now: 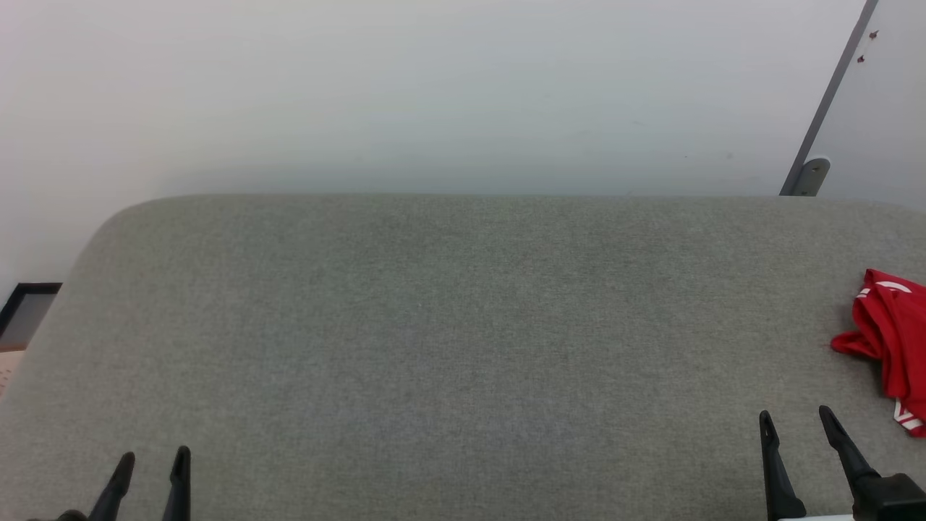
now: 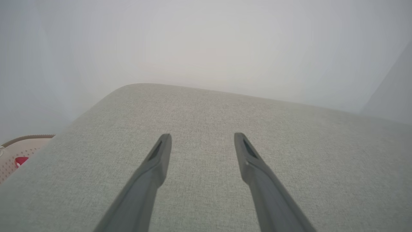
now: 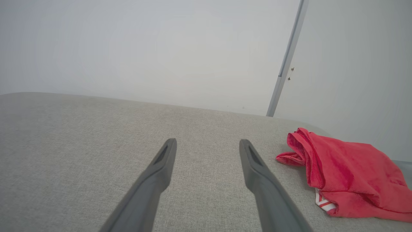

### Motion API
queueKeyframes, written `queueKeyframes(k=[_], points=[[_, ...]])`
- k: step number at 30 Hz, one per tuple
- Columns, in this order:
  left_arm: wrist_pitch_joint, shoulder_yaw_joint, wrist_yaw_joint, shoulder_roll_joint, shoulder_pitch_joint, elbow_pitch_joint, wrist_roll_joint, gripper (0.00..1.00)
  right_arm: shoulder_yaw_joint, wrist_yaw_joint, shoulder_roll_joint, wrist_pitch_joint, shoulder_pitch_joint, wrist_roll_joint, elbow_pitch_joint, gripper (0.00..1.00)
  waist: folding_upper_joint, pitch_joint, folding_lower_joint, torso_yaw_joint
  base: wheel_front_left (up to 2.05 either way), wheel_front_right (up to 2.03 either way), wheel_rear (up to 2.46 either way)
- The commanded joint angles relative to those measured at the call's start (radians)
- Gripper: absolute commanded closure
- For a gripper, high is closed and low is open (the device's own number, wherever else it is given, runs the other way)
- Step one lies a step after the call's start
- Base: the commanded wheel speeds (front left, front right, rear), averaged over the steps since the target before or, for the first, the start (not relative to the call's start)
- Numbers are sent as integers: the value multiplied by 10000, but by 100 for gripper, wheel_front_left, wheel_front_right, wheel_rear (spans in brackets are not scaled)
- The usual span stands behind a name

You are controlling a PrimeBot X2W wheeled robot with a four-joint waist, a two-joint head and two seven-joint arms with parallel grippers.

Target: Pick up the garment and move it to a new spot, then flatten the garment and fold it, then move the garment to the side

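Open grey cushion (image 1: 448,325) spans your mid-frame; the garment (image 1: 893,340) bunches red at the right edge; left gripper (image 1: 155,454), right gripper (image 1: 795,413) both spread.

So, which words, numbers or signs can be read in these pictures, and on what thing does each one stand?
No text can be read.
Shirt: a white curved mark near its top, perhaps part of a letter; the cloth is crumpled, so it is not readable.
Shirt, lower edge: white and red stripes; these are trim, not text.
Grey surface and wall: no text.
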Motion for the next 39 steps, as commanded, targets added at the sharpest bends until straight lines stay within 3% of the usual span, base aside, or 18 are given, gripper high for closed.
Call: queueKeyframes(k=[1,2,5,23,39], points=[[-7,91,-21,-50,78,-57,99,0,-28,-22,37,-47,52,-61,-50,0,-1,6,0,20,0,0,0],[3,81,-2,-45,7,-49,60,100,2,0,18,0,-2,-31,-5,100,-1,5,0,18,0,0,0],[10,12,0,-305,75,190,58,100,22,0,84,39,78,-18,271,100,-1,7,0,21,0,0,0],[891,154,-5,-959,-598,285,-2557,100,-50,-2,104,930,-429,3768,457,100,-1,73,0,30,0,0,0],[1497,248,-8,-1419,-1059,351,-4362,100,-68,-4,118,1509,-758,6381,564,100,-1,129,0,38,0,0,0]])
